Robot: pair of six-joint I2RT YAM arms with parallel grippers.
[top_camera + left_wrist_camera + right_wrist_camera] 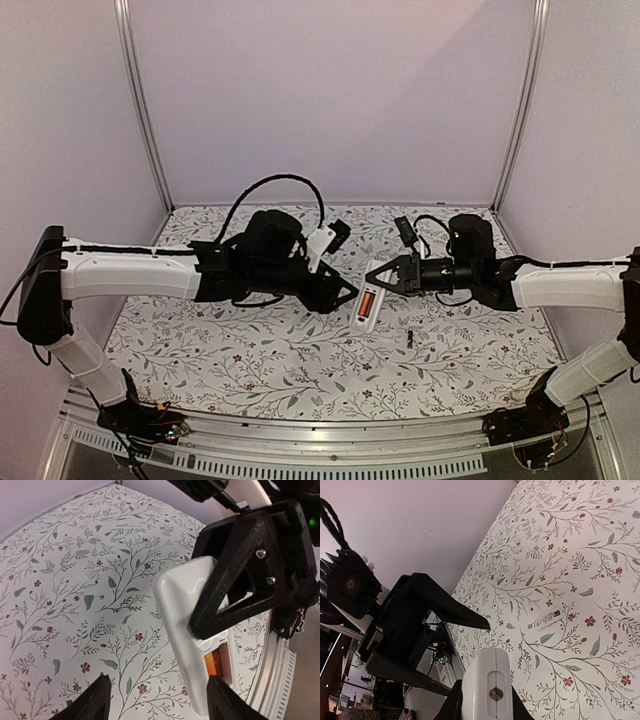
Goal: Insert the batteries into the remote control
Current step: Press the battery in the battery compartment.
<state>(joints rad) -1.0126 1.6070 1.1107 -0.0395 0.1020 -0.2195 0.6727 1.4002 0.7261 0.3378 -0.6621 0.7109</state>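
**Remote held by the right arm, one battery seated**

A table covered with a white cloth printed with green sprigs and small red flowers [250, 350] stands inside pale lilac walls [330, 100], with bare aluminium posts [140, 100] at the back corners. Both arms reach in to meet near the middle of the table.

The right gripper [385, 274] has its black triangular fingers closed on the far end of the slim white plastic remote control [182, 605]. The remote control lies back side up and points towards the near edge. Whether its free end touches the cloth, I cannot tell.

In the open compartment on the remote's near half sits the small orange-red cylindrical battery [218, 662]. The slot next to it is hidden by the compartment's white rim.

The left gripper [348, 292] is just beside the remote control on its left. Its jaws stand wide apart and grip nothing. In its wrist view the remote's near end lies close to one fingertip [225, 700].

The tiny black cylindrical battery [409, 337] lies alone on the cloth, to the right of the remote control and nearer the arm bases, apart from both grippers.
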